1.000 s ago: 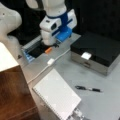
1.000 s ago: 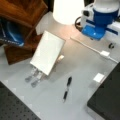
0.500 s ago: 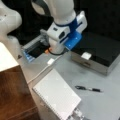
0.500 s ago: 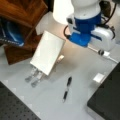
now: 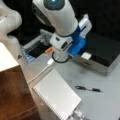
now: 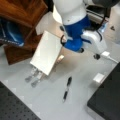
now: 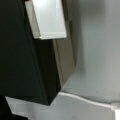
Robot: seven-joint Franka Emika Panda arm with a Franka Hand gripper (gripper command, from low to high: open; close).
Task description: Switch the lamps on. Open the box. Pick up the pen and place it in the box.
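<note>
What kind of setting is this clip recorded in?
Probably a lab bench set up as a desk: a grey tabletop holding a spiral notebook, a pen and a closed black box. The arm hangs above it, its claw visible.

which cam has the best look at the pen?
A front view: the pen lies whole and unobstructed on the table, with the notebook to its upper left. Another front view also shows the pen whole, but thinner, near the closed box. The wrist view misses it.
</note>
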